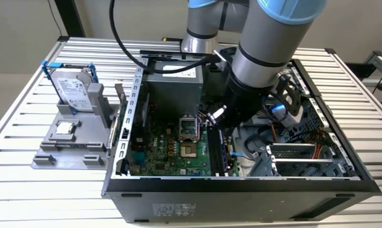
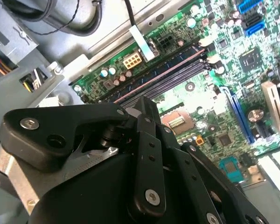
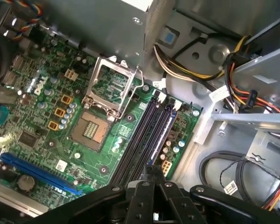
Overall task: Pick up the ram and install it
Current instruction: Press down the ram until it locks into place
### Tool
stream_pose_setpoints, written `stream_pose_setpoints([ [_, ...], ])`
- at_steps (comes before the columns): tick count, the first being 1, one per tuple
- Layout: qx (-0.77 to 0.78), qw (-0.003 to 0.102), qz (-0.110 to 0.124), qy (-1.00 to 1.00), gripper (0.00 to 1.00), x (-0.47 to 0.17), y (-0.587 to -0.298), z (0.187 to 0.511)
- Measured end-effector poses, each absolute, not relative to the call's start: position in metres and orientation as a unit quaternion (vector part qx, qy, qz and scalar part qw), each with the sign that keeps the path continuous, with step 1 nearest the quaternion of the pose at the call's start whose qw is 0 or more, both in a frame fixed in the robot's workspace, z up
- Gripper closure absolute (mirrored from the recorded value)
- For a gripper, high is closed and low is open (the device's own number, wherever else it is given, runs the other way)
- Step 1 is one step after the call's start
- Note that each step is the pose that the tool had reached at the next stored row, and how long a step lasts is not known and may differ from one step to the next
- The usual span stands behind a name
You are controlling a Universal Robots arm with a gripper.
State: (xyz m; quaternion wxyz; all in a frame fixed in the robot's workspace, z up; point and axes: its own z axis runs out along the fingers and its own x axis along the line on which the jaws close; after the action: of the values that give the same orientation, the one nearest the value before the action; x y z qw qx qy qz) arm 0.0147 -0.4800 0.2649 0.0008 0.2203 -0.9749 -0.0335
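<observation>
The robot arm (image 1: 267,52) is lowered into the open computer case (image 1: 242,185) on the slatted tabletop (image 1: 26,190). The end effector (image 3: 151,175) is seen clenched just above the black memory slots (image 3: 140,135) of the green motherboard (image 3: 46,121). The ram (image 3: 161,133) is seated in one slot, beside the empty processor socket (image 3: 91,130).

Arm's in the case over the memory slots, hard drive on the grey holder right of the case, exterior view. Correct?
No: the hard drive sits on the grey holder at the exterior view's left of the case. Rest holds.
</observation>
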Motion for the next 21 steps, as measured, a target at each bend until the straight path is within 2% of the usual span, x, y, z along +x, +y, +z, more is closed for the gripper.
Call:
stream_pose_setpoints([
  [21,0.330,0.003,-0.037,-0.943,1.00,0.0186,-0.4799,0.2649],
])
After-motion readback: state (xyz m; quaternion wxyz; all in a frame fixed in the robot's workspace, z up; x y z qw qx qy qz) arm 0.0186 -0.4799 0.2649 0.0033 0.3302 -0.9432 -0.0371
